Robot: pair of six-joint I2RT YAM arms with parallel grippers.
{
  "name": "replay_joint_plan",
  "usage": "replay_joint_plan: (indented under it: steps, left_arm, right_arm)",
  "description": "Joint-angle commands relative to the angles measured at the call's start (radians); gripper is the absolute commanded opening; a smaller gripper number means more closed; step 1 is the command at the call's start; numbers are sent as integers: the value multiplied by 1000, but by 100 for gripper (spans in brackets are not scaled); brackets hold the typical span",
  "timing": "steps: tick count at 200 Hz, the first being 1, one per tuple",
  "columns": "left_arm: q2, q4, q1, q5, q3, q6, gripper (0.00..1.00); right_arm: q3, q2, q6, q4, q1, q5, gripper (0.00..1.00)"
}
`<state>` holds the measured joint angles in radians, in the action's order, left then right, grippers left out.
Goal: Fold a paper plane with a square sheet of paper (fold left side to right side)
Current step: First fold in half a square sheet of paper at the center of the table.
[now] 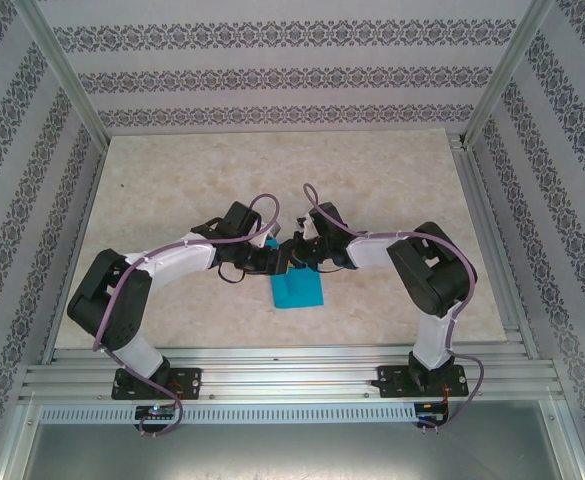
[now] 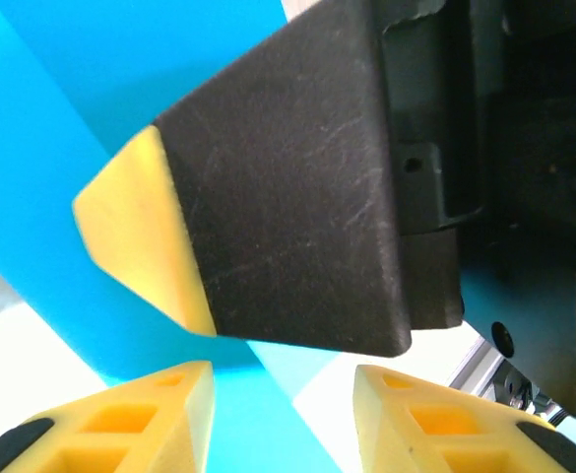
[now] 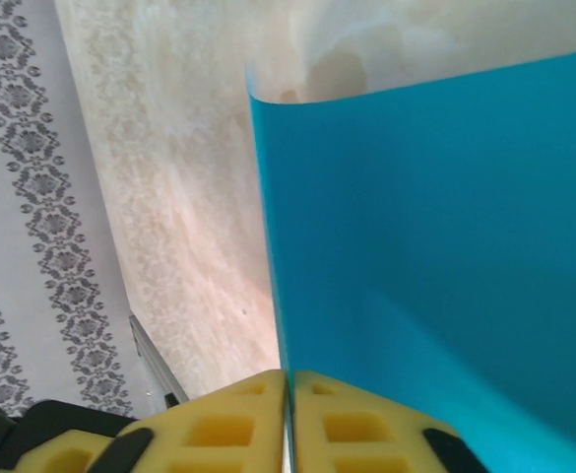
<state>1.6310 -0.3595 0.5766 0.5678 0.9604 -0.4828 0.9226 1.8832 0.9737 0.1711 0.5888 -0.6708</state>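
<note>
From my remote seat I see the patterned walls (image 1: 272, 75) closing in one pale stone-look table (image 1: 172, 180), with metal rails (image 1: 272, 380) along its near edge. Two arms reach in from there: the left arm (image 1: 172, 262) and the right arm (image 1: 382, 245) bend towards each other and meet at mid-table. Just below that meeting point lies one sheet of paper (image 1: 297, 292), bright blue and plain, its far edge tucked under the wrists. On the right wrist camera the right gripper (image 3: 288, 379) has its two yellow fingers pressed together with the paper's edge pinched between them, and the sheet stands up from there, curling at its top left corner. On the left wrist camera the left gripper (image 2: 283, 379) has its two yellow fingers spread apart, holding nothing, with blue paper behind them. One black finger (image 2: 288, 217) with a yellow tip, the right gripper's, sits close above them against the sheet.
</note>
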Motion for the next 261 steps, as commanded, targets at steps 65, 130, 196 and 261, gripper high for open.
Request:
replay_joint_plan:
  steps: [65, 130, 196, 261]
  left_arm:
    - [-201, -37, -81, -111, -73, -75, 58]
    - [-104, 128, -86, -92, -143, -232, 65]
    - [6, 229, -16, -85, -111, -319, 67]
    - [116, 216, 49, -110, -31, -331, 65]
  right_arm:
    - [-56, -136, -104, -79, -46, 36, 1]
    - [-117, -215, -200, -206, -114, 76, 1]
    - [-147, -220, -240, -240, -152, 101, 2]
    - [-137, -192, -267, -253, -171, 111, 3]
